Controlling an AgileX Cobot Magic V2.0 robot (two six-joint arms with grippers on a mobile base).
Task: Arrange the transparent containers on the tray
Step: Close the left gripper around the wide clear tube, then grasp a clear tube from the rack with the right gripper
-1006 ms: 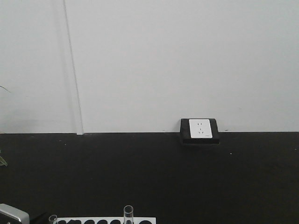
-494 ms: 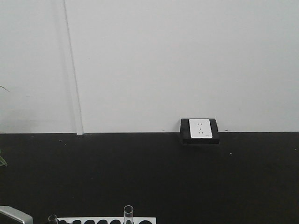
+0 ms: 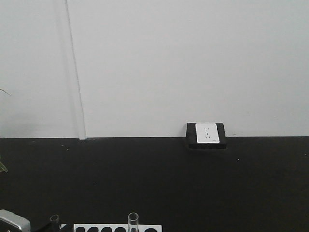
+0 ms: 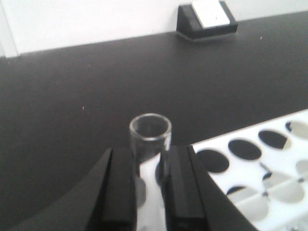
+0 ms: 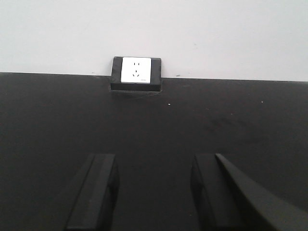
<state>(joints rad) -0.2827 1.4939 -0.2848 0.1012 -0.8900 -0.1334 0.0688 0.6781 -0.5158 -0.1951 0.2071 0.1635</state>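
Looking from the front, a white wall (image 3: pixel 183 63) meets a black table (image 3: pixel 159 179), and a socket (image 3: pixel 206 133) in a dark housing sits where they join. At the bottom edge lies a white rack (image 3: pixel 118 227) with a row of round holes. One tube (image 3: pixel 133 221) stands upright in it, rim up. Just beside the rack's left end a second tube (image 3: pixel 54 220) shows only its rim, next to a silver part of the left arm (image 3: pixel 12 222). Whether its bottom sits in a hole cannot be told.

From the left wrist, the left gripper (image 4: pixel 148 155) has its black fingers (image 4: pixel 119 190) narrow, clamped on either side of the second tube (image 4: pixel 150 132), which stands upright with its open rim above the fingertips. The rack (image 4: pixel 250 166) lies just to the right, its holes dark, and a bit of white shows between the fingers below the glass. The socket (image 4: pixel 207 14) is far off at the wall.

From the right wrist, the right gripper (image 5: pixel 153 166) hangs over bare table (image 5: pixel 154 120), fingers (image 5: pixel 96 187) spread wide with nothing between them. The socket (image 5: pixel 136 71) faces it at the wall.
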